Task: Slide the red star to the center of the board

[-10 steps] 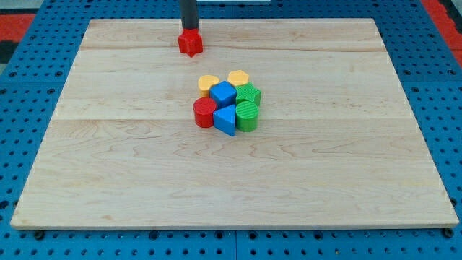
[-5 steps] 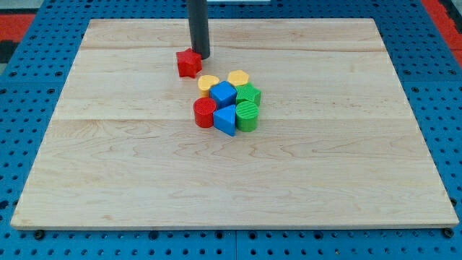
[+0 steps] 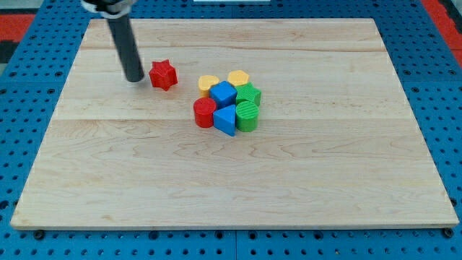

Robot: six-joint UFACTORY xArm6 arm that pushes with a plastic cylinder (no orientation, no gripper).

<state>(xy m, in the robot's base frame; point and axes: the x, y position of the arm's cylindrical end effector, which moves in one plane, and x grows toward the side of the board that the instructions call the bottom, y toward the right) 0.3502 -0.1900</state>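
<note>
Resting on the wooden board (image 3: pixel 346 188), my tip (image 3: pixel 134 79) sits just beside the red star (image 3: pixel 164 74), on the star's left in the view, w/ a thin gap showing btwn them; can't tell for sure if they touch. No gripper on this rig, just the dark rod (image 3: pixel 124 43), which leans in from the view's top, so there is no open or closed state to give.

Camera view, all placed vs. the red star:
- Red star lies above & left of board centre, apart from the cluster.
- Yellow block (image 3: pixel 208 83) (rounded, shape unclear) is to the star's right, slightly lower, near but not touching.
- Second yellow block (image 3: pixel 239 77) is further right, approx level w/ the star.
- Blue cube (image 3: pixel 223 94) is right of & below the star, just under the two yellows.
- Red cylinder (image 3: pixel 204 113) is below-right of the star, touching the blue triangle (image 3: pixel 225 120) beside it.
- Two green blocks, upper green block (image 3: pixel 250 94) & lower green block (image 3: pixel 247 115), are furthest right of the star; exact shapes hard to make out.

The seven cluster blocks are packed tight, sitting about board centre. Blue pegboard (image 3: pixel 29 87) surrounds the board.
</note>
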